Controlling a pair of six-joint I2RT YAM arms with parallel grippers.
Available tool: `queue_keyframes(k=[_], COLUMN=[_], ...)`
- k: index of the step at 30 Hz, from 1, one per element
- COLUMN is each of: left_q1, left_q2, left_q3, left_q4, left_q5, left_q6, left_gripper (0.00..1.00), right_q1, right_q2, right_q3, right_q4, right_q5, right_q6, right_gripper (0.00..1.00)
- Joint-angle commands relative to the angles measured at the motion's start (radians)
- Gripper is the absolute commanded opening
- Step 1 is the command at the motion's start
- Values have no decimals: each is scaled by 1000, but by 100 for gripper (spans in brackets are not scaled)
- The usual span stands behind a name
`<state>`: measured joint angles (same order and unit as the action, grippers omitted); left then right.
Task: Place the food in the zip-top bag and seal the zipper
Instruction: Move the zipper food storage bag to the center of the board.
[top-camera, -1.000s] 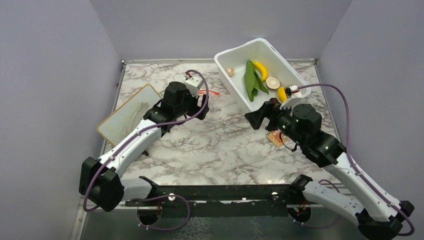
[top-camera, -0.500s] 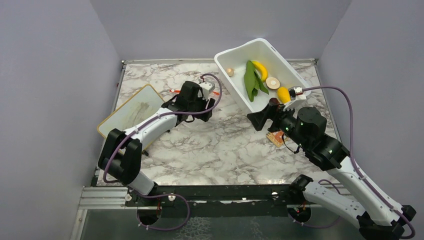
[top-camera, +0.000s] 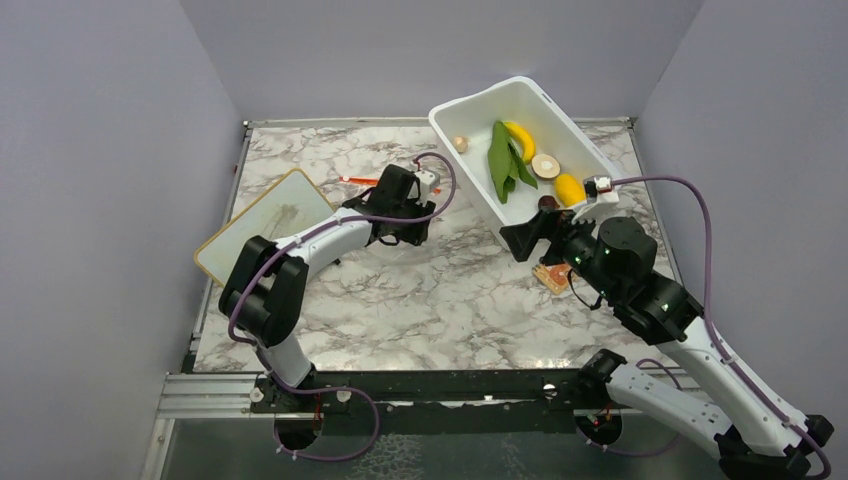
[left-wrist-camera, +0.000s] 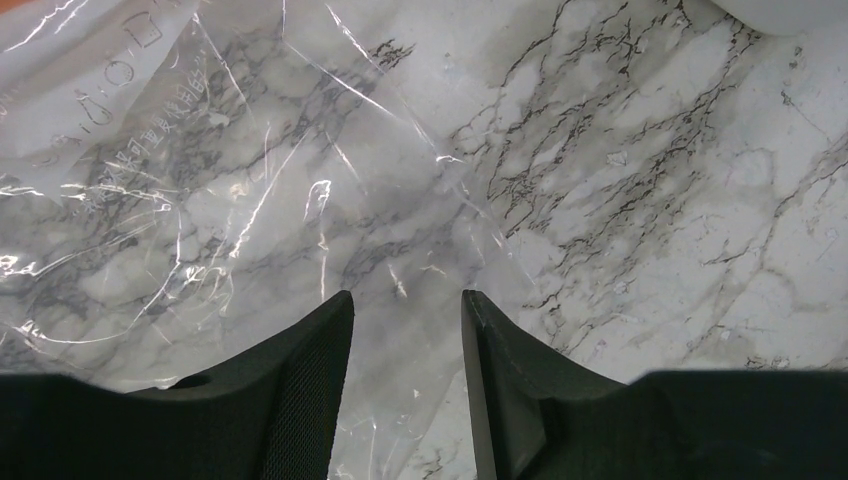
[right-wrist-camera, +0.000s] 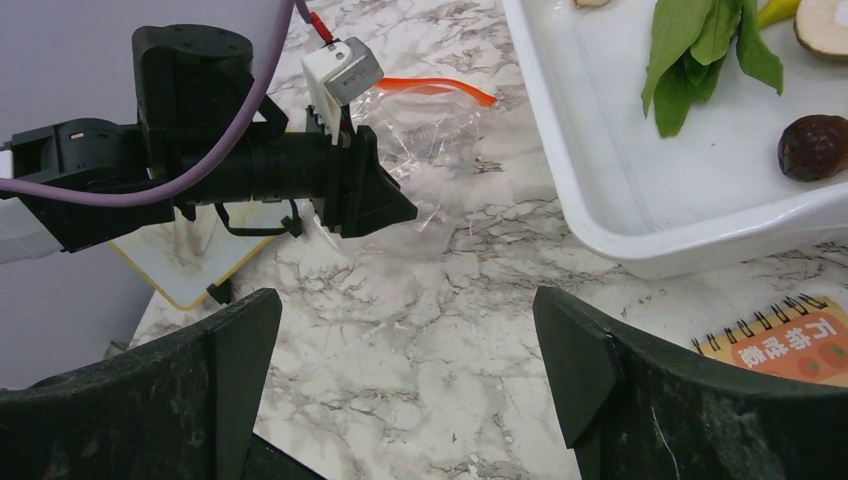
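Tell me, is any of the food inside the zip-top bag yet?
No, the zip-top bag lies flat and empty on the marble table, and the leafy vegetable and banana sit in the white tub.

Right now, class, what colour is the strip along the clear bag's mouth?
Red-orange; the zipper strip shows best in the right wrist view.

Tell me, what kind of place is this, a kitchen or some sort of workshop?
Most likely a robot test booth, not a kitchen: plain lilac walls box in a marble-patterned table, a left arm and a right arm are mounted at its near edge, and the food lies in a white tub.
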<state>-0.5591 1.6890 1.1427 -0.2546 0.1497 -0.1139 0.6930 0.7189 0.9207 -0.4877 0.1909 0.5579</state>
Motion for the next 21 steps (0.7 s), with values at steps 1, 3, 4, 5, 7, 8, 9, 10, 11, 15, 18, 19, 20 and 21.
queue_keyframes(k=[1,3,4,5,7,8,9,10,11,15,18,19,20,21], left_q1=[-19,-32,-38,-44,-55,-58,-60,-62,-63,-68,-70,-70,-71,-74], left_q2=[6,6,6,6,6,6,6,18,34,46,46,44,40,33], left_q3=[27,19,14,11,-1,-3,-6,-4,-4,-6,-1,3,6,7], left_q4=[-19,-19,-19,-19,-18,-17,-17,-19,-19,-18,-26,-34,-45,-54], left_q5=[-14,-32,-37,-36,-22,-12,1,7,8,-18,-24,-26,-28,-30], left_q6=[-21,-25,-26,-26,-26,-26,-26,-28,-31,-42,-46,-47,-47,-47], left_gripper=[46,48,49,51,55,56,57,57,58,58,45,39,33,26], right_q1=[7,6,6,6,6,5,6,6,7,6,6,5,6,6], right_q2=[-16,-16,-17,-18,-17,-15,-12,-9,-6,4,7,8,9,10], right_q3=[10,6,3,1,-3,-4,-5,-5,-5,-8,-6,-3,-3,0], right_q4=[-16,-19,-20,-21,-22,-23,-24,-27,-28,-28,-28,-28,-27,-26], right_q5=[27,30,30,29,27,27,27,25,22,9,8,8,8,8], right_q6=[-16,-9,-6,-4,-2,0,2,3,4,7,7,7,7,9], right_gripper=[100,100,100,100,100,100,100,100,100,100,100,100,100,100])
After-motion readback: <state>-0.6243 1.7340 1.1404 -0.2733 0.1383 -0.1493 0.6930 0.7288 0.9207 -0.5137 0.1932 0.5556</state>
